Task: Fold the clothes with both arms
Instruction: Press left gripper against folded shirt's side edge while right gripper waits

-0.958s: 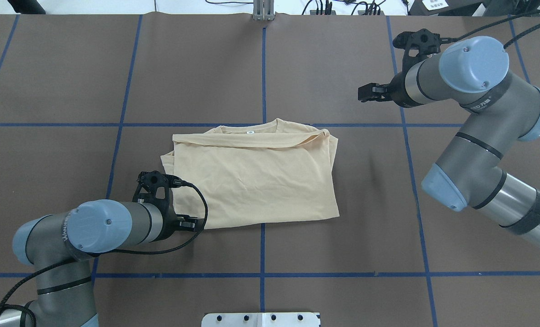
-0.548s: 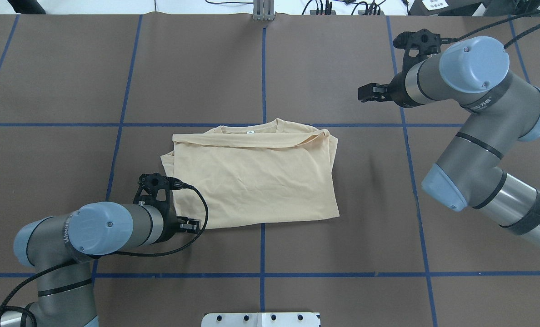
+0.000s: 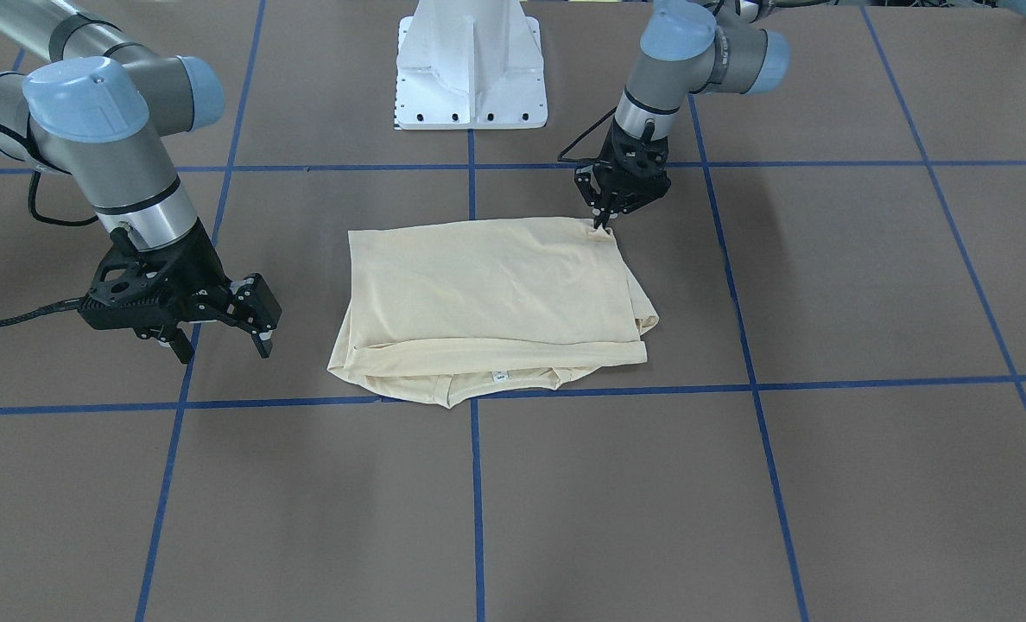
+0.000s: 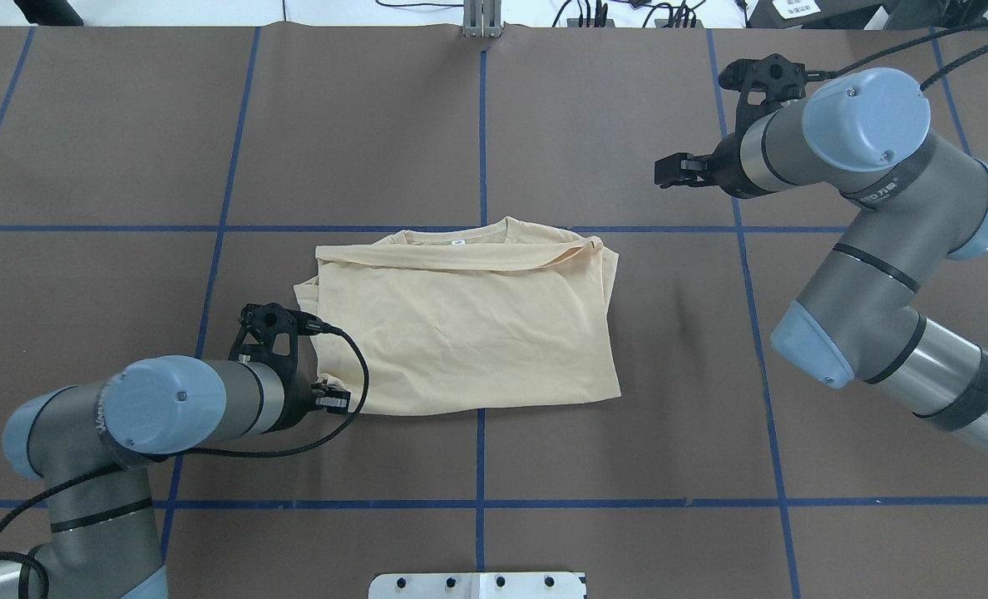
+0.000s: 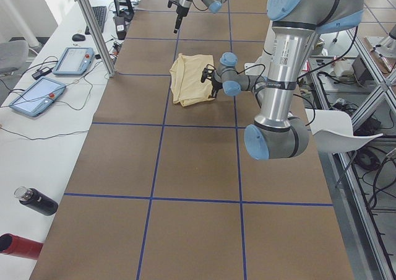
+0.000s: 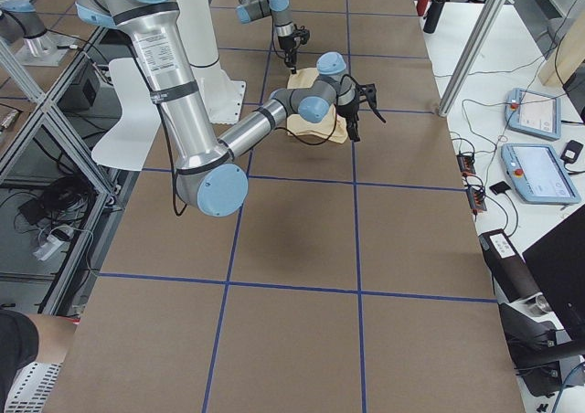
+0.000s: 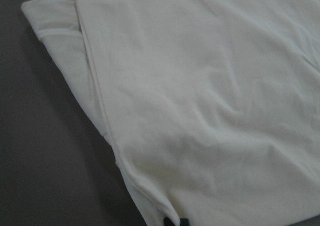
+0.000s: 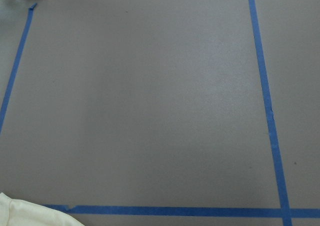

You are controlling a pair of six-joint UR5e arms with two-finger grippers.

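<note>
The left pincer (image 3: pixel 602 221) is pinched shut on the near corner of the shirt (image 4: pixel 469 324). The shirt lies folded in the middle of the table (image 4: pixel 128 125). Farther off, the right pincer (image 4: pixel 666 172) hangs open, well apart from it. Pulling just one corner could drag the folds undone. One shirt, two pincers.

L arm (image 4: pixel 103 474), R arm (image 4: pixel 860 249): silver-grey tubes, lt-blue joint caps (image 4: pixel 866 116), blk cables (image 3: pixel 3 323); white base (image 3: pixel 470 69).

Cream shirt (image 4: pixel 477 324) lies on brown, blue-gridded table (image 4: pixel 627 125).
</note>
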